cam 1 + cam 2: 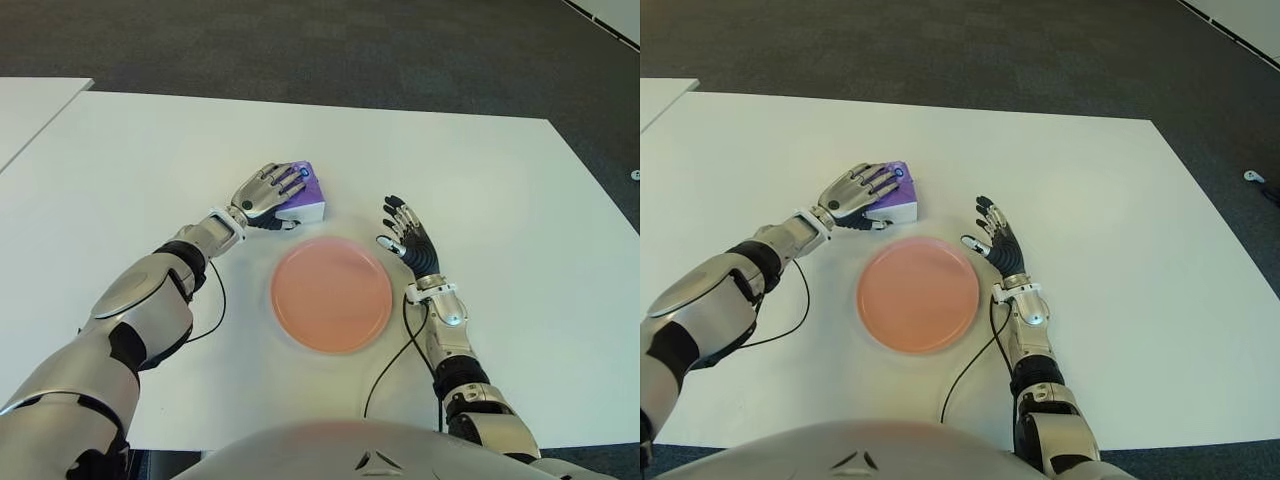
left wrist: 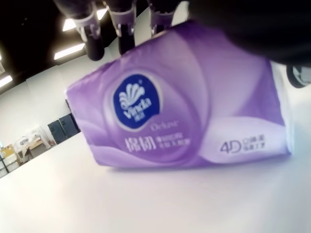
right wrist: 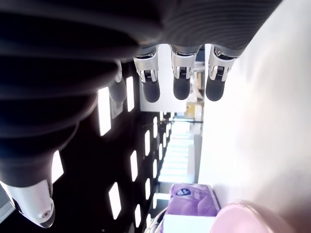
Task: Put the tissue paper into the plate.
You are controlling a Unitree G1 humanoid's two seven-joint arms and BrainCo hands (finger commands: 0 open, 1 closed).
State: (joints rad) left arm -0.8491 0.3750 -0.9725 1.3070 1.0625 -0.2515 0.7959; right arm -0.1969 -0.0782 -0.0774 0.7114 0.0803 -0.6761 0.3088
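Left hand [image 1: 268,188] lies over the purple-and-white soft pack of tissue paper [image 1: 305,196], fingers draped across its top, not closed on it. Pack sits on the white table [image 1: 500,200], just behind the round pink plate [image 1: 331,294], not touching it. Left wrist view shows a round blue logo on the purple wrapper. Right hand [image 1: 408,238], right of plate, fingers spread, holding nothing.
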